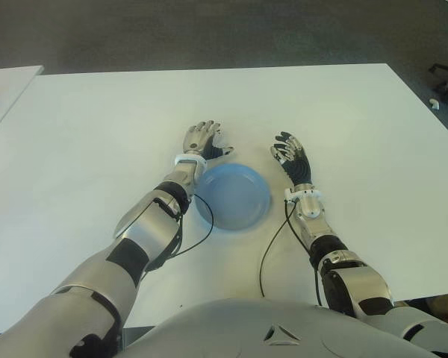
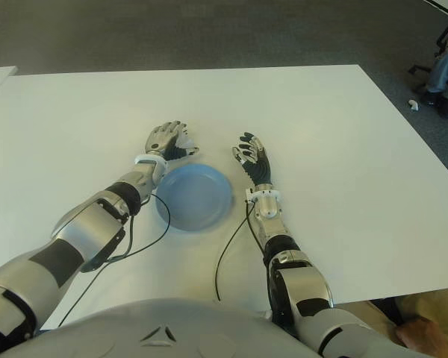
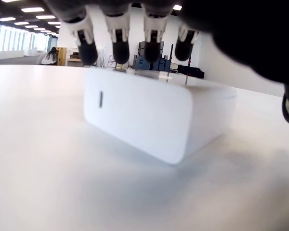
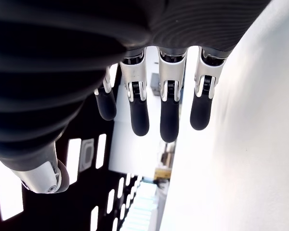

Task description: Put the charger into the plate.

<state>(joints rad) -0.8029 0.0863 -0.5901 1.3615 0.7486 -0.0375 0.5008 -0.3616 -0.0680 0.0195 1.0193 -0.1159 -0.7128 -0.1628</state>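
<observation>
A white block-shaped charger [image 3: 149, 115] lies flat on the white table [image 1: 343, 127], seen close up in the left wrist view. My left hand [image 1: 204, 142] is over it, just beyond the far left rim of the plate. Its fingertips [image 3: 120, 45] hang above the charger's far top edge and the thumb is off to one side, so the hand is open and not closed on it. In the eye views the hand partly hides the charger. The empty blue plate [image 1: 235, 198] sits between my arms. My right hand [image 1: 290, 155] shows to the right of the plate, fingers spread and holding nothing.
Black cables trail over the table from my left arm [image 1: 198, 240] and my right wrist [image 1: 271, 253], both near the plate. Another white table [image 1: 4, 86] stands at the far left. A person's legs and a chair [image 2: 444, 63] are beyond the table's far right corner.
</observation>
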